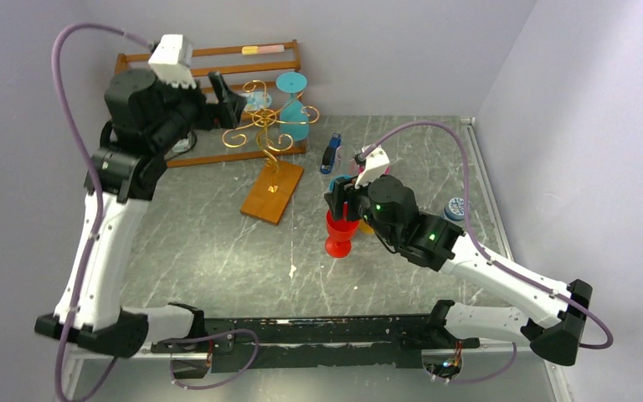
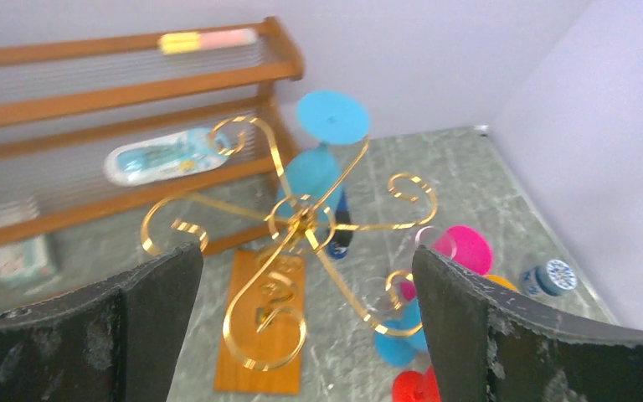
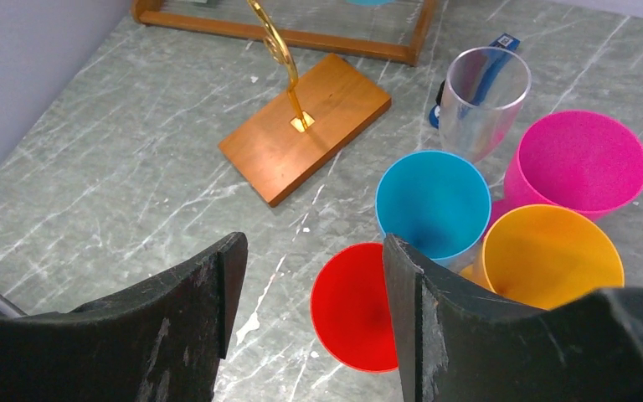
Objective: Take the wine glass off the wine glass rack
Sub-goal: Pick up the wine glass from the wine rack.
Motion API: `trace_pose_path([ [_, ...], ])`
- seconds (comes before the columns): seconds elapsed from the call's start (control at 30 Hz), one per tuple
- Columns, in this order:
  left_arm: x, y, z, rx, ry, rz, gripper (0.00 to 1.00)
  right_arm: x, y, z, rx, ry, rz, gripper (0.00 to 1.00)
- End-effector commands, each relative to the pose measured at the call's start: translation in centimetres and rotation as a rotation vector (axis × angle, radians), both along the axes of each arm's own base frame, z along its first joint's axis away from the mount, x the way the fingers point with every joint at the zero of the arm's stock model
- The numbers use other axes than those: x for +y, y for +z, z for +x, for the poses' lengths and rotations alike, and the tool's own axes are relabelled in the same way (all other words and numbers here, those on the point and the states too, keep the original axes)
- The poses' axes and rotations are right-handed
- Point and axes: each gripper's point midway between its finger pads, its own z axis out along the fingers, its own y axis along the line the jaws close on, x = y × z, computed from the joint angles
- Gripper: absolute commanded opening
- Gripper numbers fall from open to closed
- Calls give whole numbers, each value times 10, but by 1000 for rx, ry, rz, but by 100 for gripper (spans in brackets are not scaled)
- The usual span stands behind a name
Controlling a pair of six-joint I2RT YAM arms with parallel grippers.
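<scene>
Top external view: one wine glass rack [image 1: 265,126] stands at 12 o'clock on the counter [image 1: 218,251]. One teal wine glass [image 1: 293,107] hangs inverted at its 2 o'clock.

Five cups sit at 3 o'clock:
- red cup [image 3: 360,310]
- blue cup [image 3: 433,205]
- orange cup [image 3: 552,255]
- pink cup [image 3: 582,159]
- clear cup [image 3: 486,100]

The packet [image 2: 163,157] print is too blurred to read. The left claw [image 2: 306,251] gapes wide and empty beside the rack. The right claw [image 3: 311,243] is spread and empty above the red cup.

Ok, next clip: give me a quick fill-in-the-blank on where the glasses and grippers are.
The only wine glass hanging on the wine glass rack is coloured ___. The glass just below the open right gripper is ___. The left gripper, facing the rack, is ___. The standing glasses grouped on the table number ___.
Missing words: blue; red; open; five.
</scene>
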Motion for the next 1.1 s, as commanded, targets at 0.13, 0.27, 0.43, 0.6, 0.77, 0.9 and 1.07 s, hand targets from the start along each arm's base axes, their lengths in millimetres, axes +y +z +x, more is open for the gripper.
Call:
trace_pose_path([
  [0.13,-66,8,52,55,-271,-74,100,-8,18,2,-6,-45,53,65],
  [0.27,-80,4,82,71,-284,-116,100,-14,20,0,-16,-53,60,65],
  [0.43,-97,-11,113,91,-298,-179,100,-17,21,-3,-22,-51,66,65],
  [0.6,-105,-31,137,122,-290,-197,100,-20,23,-3,-27,-55,64,65],
  [0.77,-109,-47,149,144,-279,-207,89,-21,23,-4,-27,-53,62,65],
  [0.9,-111,-52,154,145,-280,-208,84,-20,23,-4,-26,-51,66,65],
  [1.07,-108,-67,165,180,-239,-197,77,-18,23,-4,-26,-41,63,65],
])
